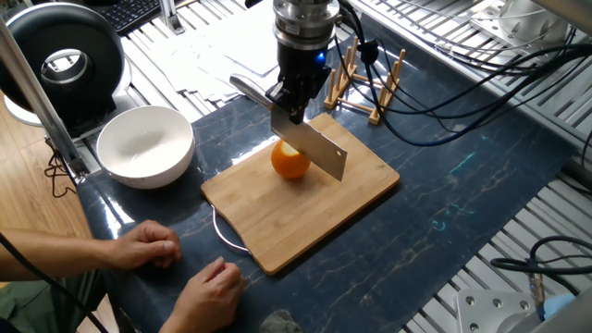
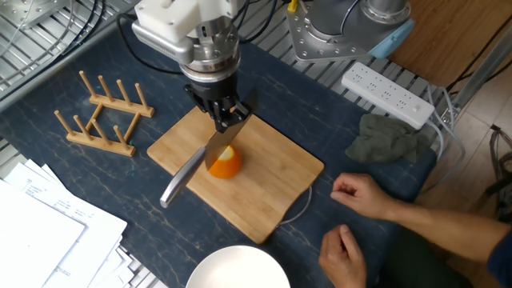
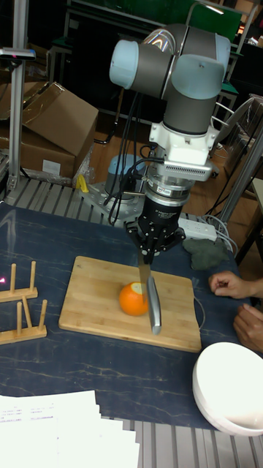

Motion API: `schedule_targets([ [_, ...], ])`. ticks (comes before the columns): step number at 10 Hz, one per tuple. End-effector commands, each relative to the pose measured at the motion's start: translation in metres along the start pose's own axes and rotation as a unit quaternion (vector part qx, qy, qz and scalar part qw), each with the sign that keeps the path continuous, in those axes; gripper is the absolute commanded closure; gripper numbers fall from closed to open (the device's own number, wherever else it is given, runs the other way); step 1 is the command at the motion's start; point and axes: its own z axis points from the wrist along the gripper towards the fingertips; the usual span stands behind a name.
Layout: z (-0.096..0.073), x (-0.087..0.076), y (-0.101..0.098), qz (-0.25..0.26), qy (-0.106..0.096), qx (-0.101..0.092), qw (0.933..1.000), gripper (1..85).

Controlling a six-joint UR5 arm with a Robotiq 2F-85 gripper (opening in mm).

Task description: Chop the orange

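Note:
A whole orange point(image 1: 291, 163) point(image 2: 228, 166) point(image 3: 133, 300) with a pale cut top sits on the bamboo cutting board point(image 1: 310, 220) point(image 2: 268, 180) point(image 3: 91, 306). My gripper point(image 1: 289, 104) point(image 2: 226, 120) point(image 3: 147, 256) hangs just above it, shut on a cleaver knife point(image 1: 317, 145) point(image 2: 219, 144) point(image 3: 154, 306). The blade's edge rests at or just over the orange's top; whether it touches I cannot tell. The knife's handle sticks out past the board's edge.
A white bowl point(image 1: 145, 145) point(image 2: 238, 270) stands beside the board. A wooden peg rack point(image 1: 366, 80) point(image 2: 102, 120) sits behind it. A person's hands point(image 1: 213, 285) point(image 2: 358, 193) rest near the table's edge. A power strip point(image 2: 392, 90) and grey cloth point(image 2: 390, 141) lie farther off.

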Motion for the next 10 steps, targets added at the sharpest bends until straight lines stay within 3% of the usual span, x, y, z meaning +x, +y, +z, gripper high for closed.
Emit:
schedule_targets([
  [1,0.0004,-0.0023,0.0015,0.001,-0.004,-0.006,1.0,84.3],
  [10,0.006,-0.0058,0.0023,-0.001,-0.01,-0.01,0.9999,84.3],
])
